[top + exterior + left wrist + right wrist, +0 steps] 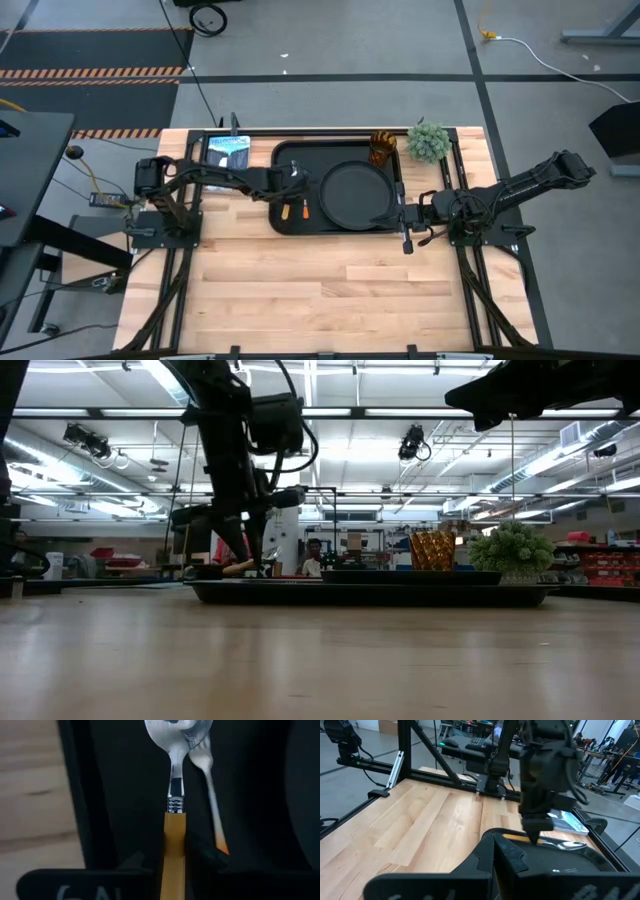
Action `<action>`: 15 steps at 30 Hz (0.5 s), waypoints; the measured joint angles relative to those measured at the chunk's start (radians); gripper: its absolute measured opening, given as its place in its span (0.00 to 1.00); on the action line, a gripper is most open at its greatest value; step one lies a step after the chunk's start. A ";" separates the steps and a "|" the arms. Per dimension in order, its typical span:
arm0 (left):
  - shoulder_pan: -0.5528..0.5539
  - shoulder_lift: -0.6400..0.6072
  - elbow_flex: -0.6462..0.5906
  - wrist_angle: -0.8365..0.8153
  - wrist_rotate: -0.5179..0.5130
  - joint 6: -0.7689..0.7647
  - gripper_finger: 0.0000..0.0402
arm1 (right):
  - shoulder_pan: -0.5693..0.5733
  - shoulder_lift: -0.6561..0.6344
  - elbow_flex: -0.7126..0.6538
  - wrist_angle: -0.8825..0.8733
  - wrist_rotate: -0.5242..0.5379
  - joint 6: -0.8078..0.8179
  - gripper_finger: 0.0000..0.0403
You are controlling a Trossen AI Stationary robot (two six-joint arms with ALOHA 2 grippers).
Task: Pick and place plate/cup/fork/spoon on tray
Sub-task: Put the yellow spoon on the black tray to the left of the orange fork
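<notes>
The black tray (300, 158) lies across the table's far middle. The round black plate (357, 193) rests on its right half. The amber cup (383, 148) stands in its far right corner. The fork (210, 785) lies on the tray floor at the left, handle toward the near edge (303, 210). My left gripper (288, 198) is low over the tray's left part, shut on the spoon (175, 780), right beside the fork. My right gripper (405, 238) is shut and empty off the tray's near right corner. My left gripper pinches the spoon's orange handle (173, 837) between its two fingers, a little behind the metal neck. The fingers (532, 837) point down from above and lie across the handle. The spoon lies level, a little above the tray floor, with its bowl (177, 732) beside the fork's tines.
A small green plant (428, 140) stands off the tray's far right corner. A blue-printed card (228, 150) lies off the tray's far left. Bare wood spreads over the table's near half (320, 290).
</notes>
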 joint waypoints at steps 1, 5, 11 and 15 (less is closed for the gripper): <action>0.012 0.001 0.000 0.001 0.000 0.004 0.18 | 0.000 0.000 0.000 0.000 0.000 0.000 0.02; 0.049 0.017 0.000 0.041 0.017 0.027 0.17 | 0.000 0.000 0.000 -0.003 0.000 0.000 0.02; 0.061 0.063 -0.002 0.084 0.062 0.042 0.18 | 0.000 0.000 0.000 -0.010 0.000 0.000 0.02; 0.065 0.080 -0.002 0.088 0.073 0.036 0.18 | 0.000 0.000 0.000 -0.008 0.000 0.000 0.02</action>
